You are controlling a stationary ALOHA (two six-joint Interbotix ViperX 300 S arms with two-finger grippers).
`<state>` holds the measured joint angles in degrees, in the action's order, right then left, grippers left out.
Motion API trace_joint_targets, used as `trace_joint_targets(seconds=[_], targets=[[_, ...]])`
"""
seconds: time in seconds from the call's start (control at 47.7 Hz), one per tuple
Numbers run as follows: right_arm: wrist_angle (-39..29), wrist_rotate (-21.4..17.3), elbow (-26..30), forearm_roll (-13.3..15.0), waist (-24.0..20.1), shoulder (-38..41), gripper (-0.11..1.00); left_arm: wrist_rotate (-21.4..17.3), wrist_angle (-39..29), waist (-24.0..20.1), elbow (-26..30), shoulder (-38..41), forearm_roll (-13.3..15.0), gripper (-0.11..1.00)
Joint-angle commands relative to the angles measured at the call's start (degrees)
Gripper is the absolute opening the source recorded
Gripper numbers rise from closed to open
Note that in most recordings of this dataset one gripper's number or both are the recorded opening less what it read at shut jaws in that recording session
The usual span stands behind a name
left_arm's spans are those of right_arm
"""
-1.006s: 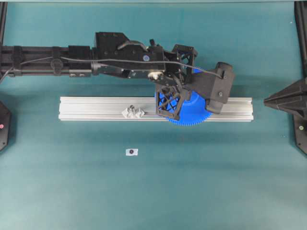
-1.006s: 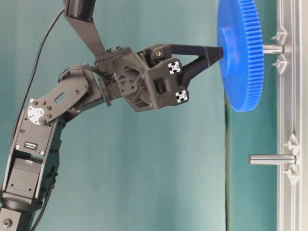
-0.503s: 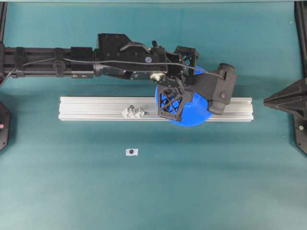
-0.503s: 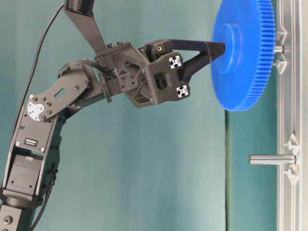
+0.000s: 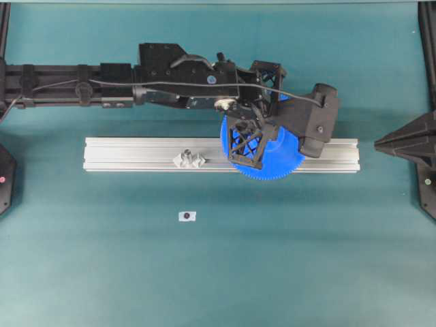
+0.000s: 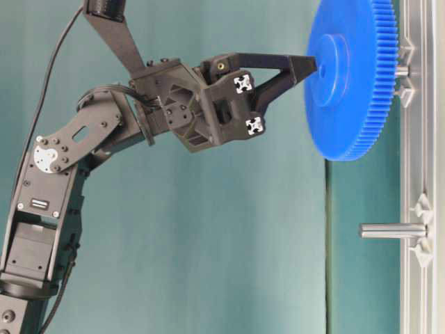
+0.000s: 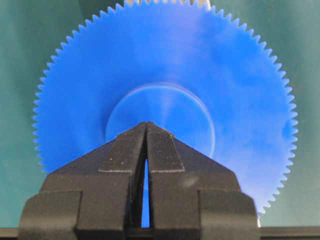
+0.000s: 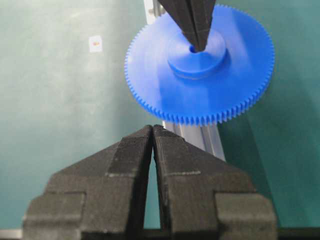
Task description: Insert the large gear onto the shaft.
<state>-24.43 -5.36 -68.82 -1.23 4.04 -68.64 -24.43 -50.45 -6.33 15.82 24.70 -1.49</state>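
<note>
The large blue gear (image 5: 272, 160) lies tilted over the aluminium rail (image 5: 122, 155). It sits high on the shaft, of which only a short grey stub (image 6: 402, 70) shows between gear and rail. My left gripper (image 6: 311, 66) is shut and empty, its tips at the face of the raised hub (image 7: 165, 107), beside the centre hole. The gear fills the left wrist view (image 7: 225, 75). The right wrist view shows the gear (image 8: 200, 90) with the left fingertips (image 8: 197, 35) at the hole. My right gripper (image 8: 152, 127) is shut and empty, parked at the right edge (image 5: 379, 143).
A second grey pin (image 6: 393, 230) stands bare on its clear mount (image 5: 189, 159) further left on the rail. A small white tag with a dark dot (image 5: 187, 216) lies on the green table in front of the rail.
The gear tilted on the shaft, then stayed put. My left gripper has since drawn back slightly from the hub, still shut. The right arm has not moved.
</note>
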Motion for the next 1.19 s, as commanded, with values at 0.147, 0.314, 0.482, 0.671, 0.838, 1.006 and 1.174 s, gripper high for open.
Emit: trace_joint_targets(seconds=[0.147, 0.314, 0.482, 0.671, 0.838, 1.006, 1.174], targets=[[0.53, -0.53, 0.44, -0.09, 0.0, 0.44, 0.14, 0.0, 0.09, -0.62, 0.09, -1.14, 0.0, -0.01], [0.79, -0.62, 0.53, -0.18, 0.0, 0.44, 0.14, 0.35, 0.35, -0.09, -0.79, 0.18, 0.0, -0.01], [0.79, -0.62, 0.44, -0.18, 0.0, 0.35, 0.14, 0.35, 0.35, -0.53, -0.26, -0.88, 0.0, -0.01], [0.79, -0.62, 0.35, -0.18, 0.0, 0.35, 0.14, 0.7, -0.53, -0.26, 0.97, -2.55, 0.0, -0.01], [0.79, -0.53, 0.35, -0.18, 0.0, 0.35, 0.14, 0.97, -0.97, 1.05, 0.62, -2.2, 0.0, -0.01], [1.05, -0.53, 0.35, -0.18, 0.0, 0.35, 0.14, 2.37, -0.44, 1.23, 0.18, -0.62, 0.0, -0.01], [1.05, -0.62, 0.35, -0.18, 0.0, 0.35, 0.14, 2.72, 0.79, 1.32, -0.79, 0.26, 0.0, -0.01]])
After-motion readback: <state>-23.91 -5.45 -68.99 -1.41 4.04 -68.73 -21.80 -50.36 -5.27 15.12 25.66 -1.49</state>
